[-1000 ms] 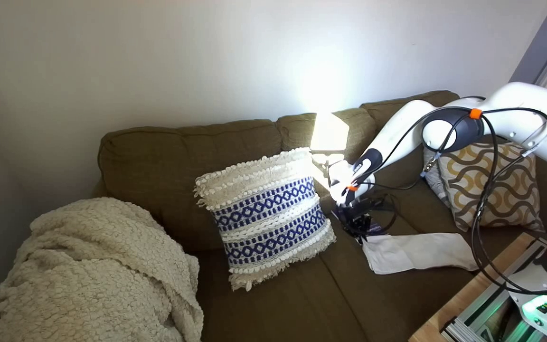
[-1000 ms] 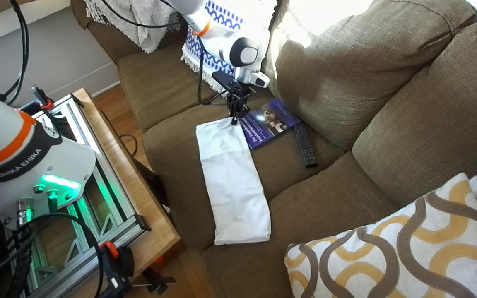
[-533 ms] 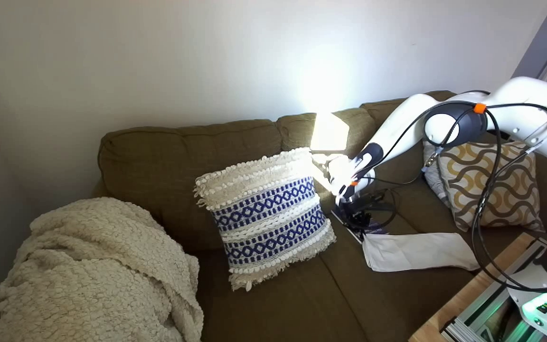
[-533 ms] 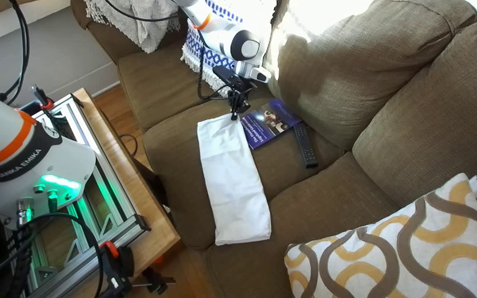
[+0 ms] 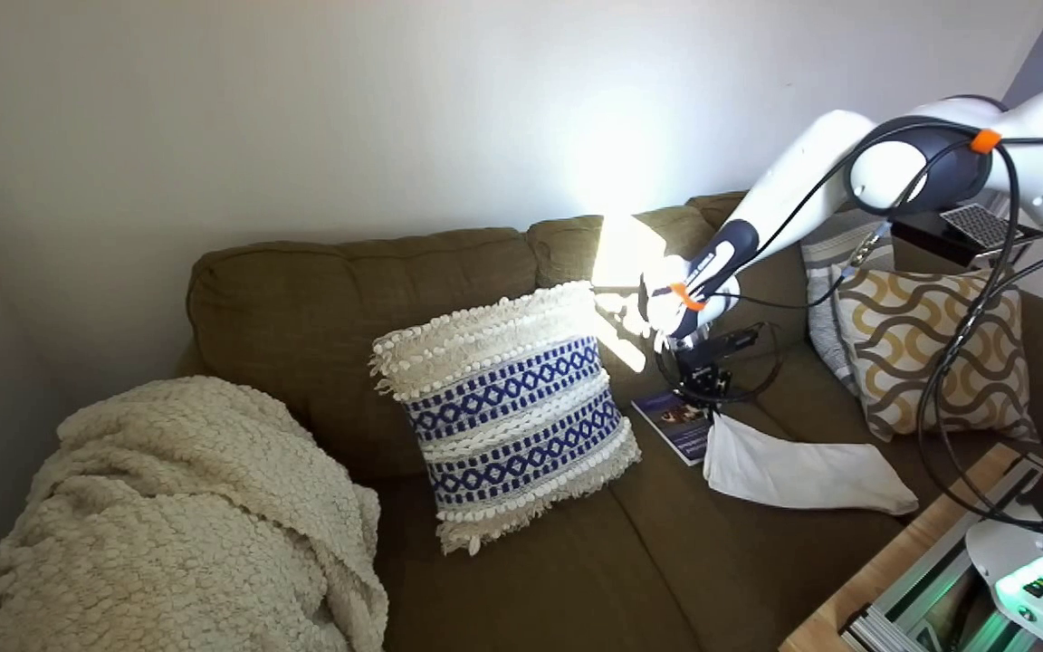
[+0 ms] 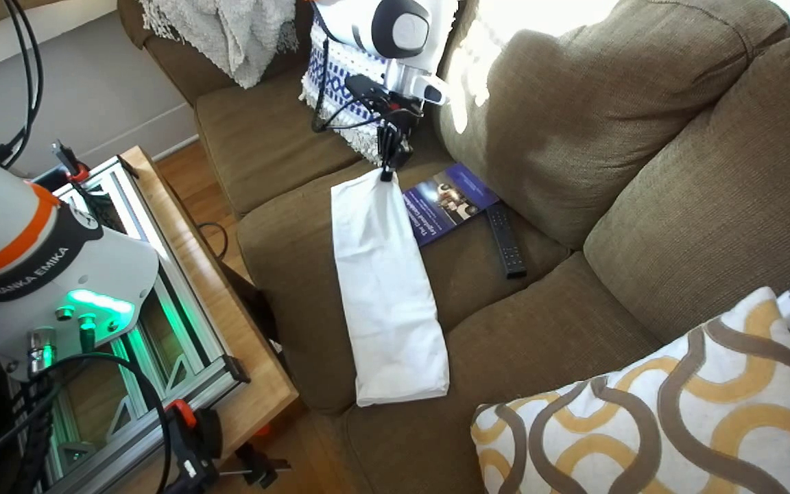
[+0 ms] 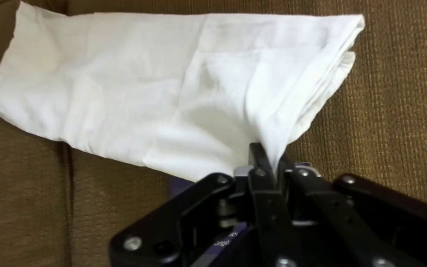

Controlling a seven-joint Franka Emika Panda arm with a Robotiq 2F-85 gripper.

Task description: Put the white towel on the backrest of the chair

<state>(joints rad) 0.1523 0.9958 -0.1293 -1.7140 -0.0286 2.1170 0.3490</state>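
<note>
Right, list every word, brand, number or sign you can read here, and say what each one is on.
"FRANKA EMIKA": on the robot's base.
"Legoland": on the purple book, part of its title; the other title words are too blurred to quote surely.
Too blurred to read: the white lettering on the arm's dark band.
Too small to read: markings on the remote and the little display.

Sofa (image 6: 546, 322) with towel (image 6: 388, 295), book (image 6: 446, 202), remote (image 6: 507, 241), pillows (image 5: 512, 417), blanket (image 5: 196, 516)

grpr (image 7: 272, 157) pinches cnr of white towel (image 7: 135, 85)
</note>
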